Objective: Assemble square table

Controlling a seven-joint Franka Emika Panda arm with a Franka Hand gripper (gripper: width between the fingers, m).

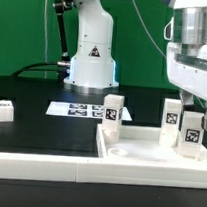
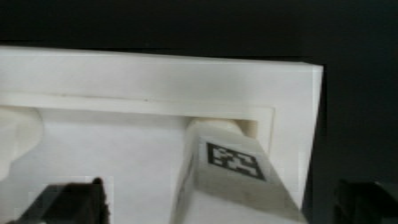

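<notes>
Gripper (image 2: pixel 217 203) is standing open astride one upright leg (image 2: pixel 228 160) in the top (image 2: pixel 143 85), which is lying at the exterior view's right. Risk: a finger catching on lift-off, tilting a loosely seated leg.

1. The exterior view's right is crowded. Three upright pegs are seen on the square tabletop (image 1: pixel 138 152): the far left leg (image 1: pixel 113 109), the far right leg (image 1: pixel 172 111) and the front leg (image 1: pixel 191 134).
2. The gripper (image 1: pixel 195 106) is placed directly over the front leg. In the wrist view its dark fingertips (image 2: pixel 71 202) are spread wide, with a gap on either side of that leg.
3. Open room is seen between the two far legs.
4. The tabletop is bordered by a raised rim.
5. Bare black table (image 1: pixel 39 132) is seen on the exterior view's left, bounded by the rail (image 1: pixel 42 165), a loose leg (image 1: pixel 5 109) and the flat marker board (image 1: pixel 88 111).
6. The far middle is blocked by the robot base (image 1: pixel 92 51).
</notes>
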